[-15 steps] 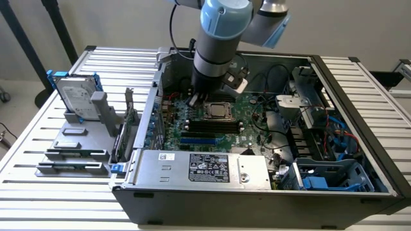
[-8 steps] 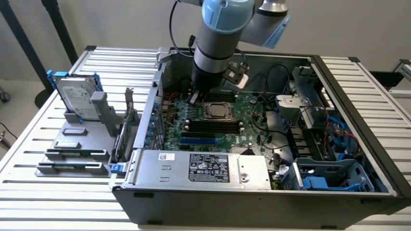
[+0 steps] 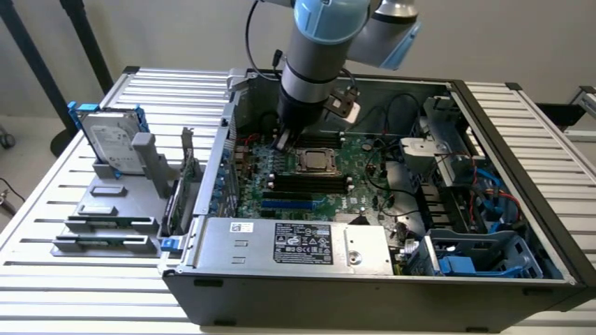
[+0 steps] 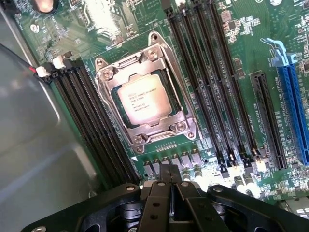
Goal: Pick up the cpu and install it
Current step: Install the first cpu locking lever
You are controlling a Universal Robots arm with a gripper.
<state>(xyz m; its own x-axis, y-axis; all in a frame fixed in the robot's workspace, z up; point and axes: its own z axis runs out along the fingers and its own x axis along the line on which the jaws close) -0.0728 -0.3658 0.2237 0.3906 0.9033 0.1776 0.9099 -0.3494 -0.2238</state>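
Above the motherboard (image 3: 317,178), inside the open computer case (image 3: 521,230), I hold the end effector (image 4: 170,186) with its fingers pressed together and nothing between them. It hovers just beside the socket frame (image 4: 147,94). The cpu (image 4: 145,100) already lies in that socket, flat and square with the frame, between the dark memory slots (image 4: 96,125). To do this step well, I think I must keep the closed tips clear of the chip, because any side push could disturb its seating. On the slatted surface (image 3: 56,202) outside stands the hard drive (image 3: 110,143), well apart.
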